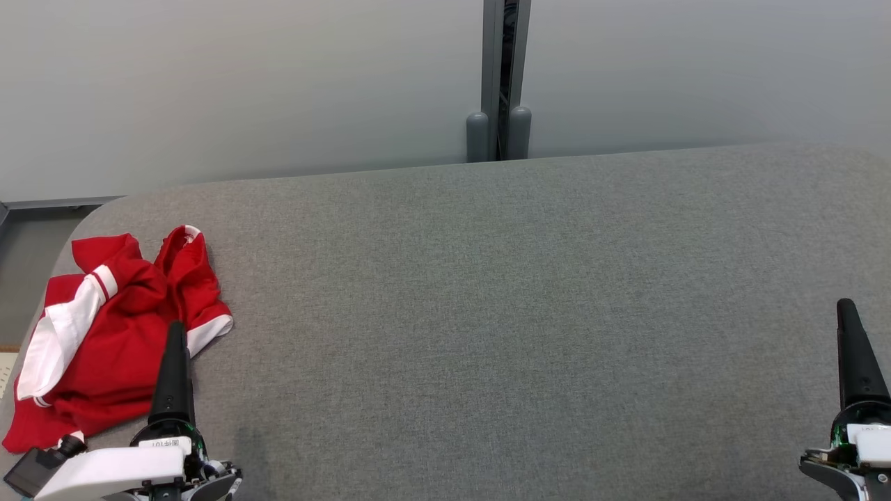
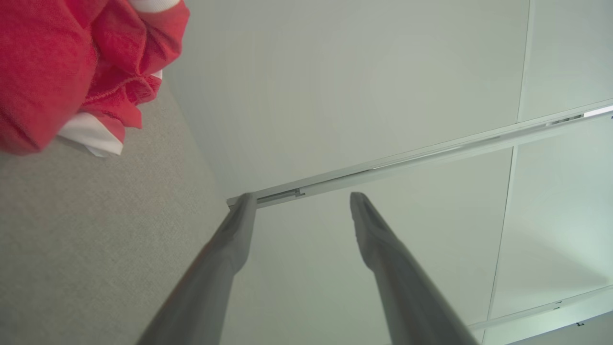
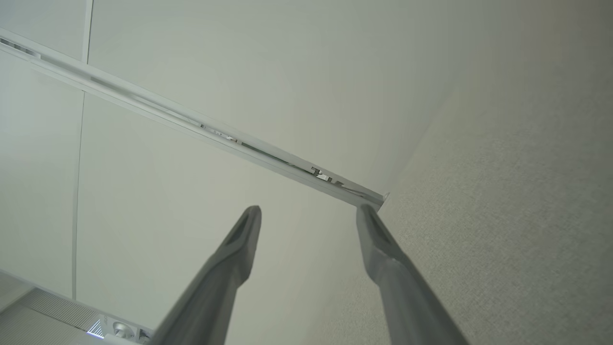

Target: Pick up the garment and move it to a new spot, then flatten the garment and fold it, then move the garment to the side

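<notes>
The garment (image 1: 118, 327) is red with white trim and lies crumpled at the far left of the grey padded surface (image 1: 487, 313). My left gripper (image 1: 175, 334) stands at the garment's right edge, near its white-cuffed sleeve, fingers pointing away from me. In the left wrist view the garment (image 2: 43, 62) fills the upper left corner, and the left gripper (image 2: 301, 199) is open with nothing between its fingers. My right gripper (image 1: 848, 309) stands far off at the lower right over bare fabric. The right wrist view shows the right gripper (image 3: 309, 211) open and holding nothing.
Pale wall panels rise behind the surface's far edge, with a grey vertical post (image 1: 502, 76) at the middle. The surface's rounded left corner lies just beyond the garment, and floor (image 1: 28, 264) shows past it.
</notes>
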`<state>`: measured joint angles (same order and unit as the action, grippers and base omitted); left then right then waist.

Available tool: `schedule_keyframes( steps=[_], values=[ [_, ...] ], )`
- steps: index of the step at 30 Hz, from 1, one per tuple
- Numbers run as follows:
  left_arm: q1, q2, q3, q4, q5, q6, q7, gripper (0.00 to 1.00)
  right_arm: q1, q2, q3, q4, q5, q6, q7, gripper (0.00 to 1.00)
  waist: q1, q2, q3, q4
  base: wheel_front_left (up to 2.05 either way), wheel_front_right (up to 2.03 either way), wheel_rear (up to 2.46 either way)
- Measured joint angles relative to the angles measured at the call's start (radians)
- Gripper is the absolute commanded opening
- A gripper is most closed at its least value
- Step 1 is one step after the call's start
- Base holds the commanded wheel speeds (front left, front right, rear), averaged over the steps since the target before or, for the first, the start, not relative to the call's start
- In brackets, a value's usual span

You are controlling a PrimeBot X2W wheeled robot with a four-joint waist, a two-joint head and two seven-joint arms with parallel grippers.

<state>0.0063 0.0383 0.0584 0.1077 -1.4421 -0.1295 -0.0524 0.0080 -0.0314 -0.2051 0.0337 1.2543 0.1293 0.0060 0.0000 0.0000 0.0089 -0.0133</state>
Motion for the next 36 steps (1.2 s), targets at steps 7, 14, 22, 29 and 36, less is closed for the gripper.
schedule_keyframes(
  steps=[7,14,22,29,36],
  values=[
    [-0.020,0.001,0.028,-0.041,0.077,0.000,-0.021,1.00,-0.021,-0.002,0.018,-0.058,-0.181,0.000,-0.029,1.00,0.0000,0.0000,0.005,-0.003,0.00,0.00,0.00],
    [-0.033,0.002,0.036,-0.087,0.149,0.016,-0.042,1.00,-0.042,-0.003,0.043,-0.124,-0.363,0.000,-0.054,1.00,0.0000,0.0000,0.007,-0.006,0.00,0.00,0.00],
    [-0.037,0.003,0.021,-0.155,0.279,0.043,-0.064,1.00,-0.051,-0.004,0.067,-0.179,-0.532,0.000,-0.084,1.00,0.0000,0.0000,0.010,-0.005,0.00,0.00,0.00],
    [-0.057,0.005,-0.049,-0.220,0.480,0.106,-0.082,1.00,-0.060,-0.006,0.083,-0.192,-0.674,0.000,-0.106,1.00,0.0000,0.0000,0.018,-0.005,0.00,0.00,0.00],
    [-0.077,0.005,-0.159,-0.211,0.691,0.172,-0.099,1.00,-0.061,-0.008,0.103,-0.177,-0.833,0.000,-0.130,1.00,0.0000,0.0000,0.024,-0.012,0.00,0.00,0.00]
  ],
)
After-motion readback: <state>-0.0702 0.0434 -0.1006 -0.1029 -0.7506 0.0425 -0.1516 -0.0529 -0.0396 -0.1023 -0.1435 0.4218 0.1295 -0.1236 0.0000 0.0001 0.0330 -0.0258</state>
